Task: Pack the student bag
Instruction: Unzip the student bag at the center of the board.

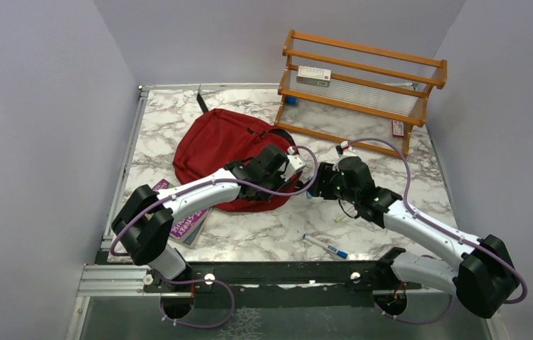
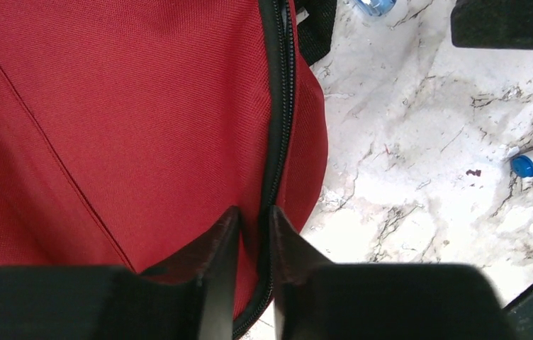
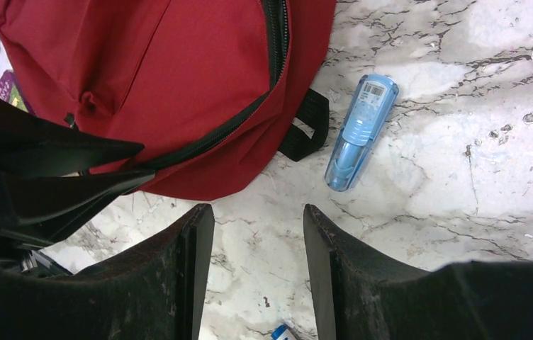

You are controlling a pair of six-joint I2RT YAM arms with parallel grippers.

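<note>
See backpack (image 1: 215, 145) flat on table (image 1: 271, 228), near wooden rack (image 1: 363, 48). Have left claw (image 2: 254, 212) nearly together astride its zipper (image 2: 278, 106); can't tell if clamped. Have right claw (image 3: 256, 212) apart, holding nothing, over table just beside backpack.

Bright, even light, pretty clean shots
Soft shadows under the arms (image 1: 200, 195) on the marble table (image 1: 271, 230); no real glare. Wrist views go soft on the near black fingers (image 2: 207, 273), but the student bag (image 2: 108, 106) weave looks sharp.
</note>
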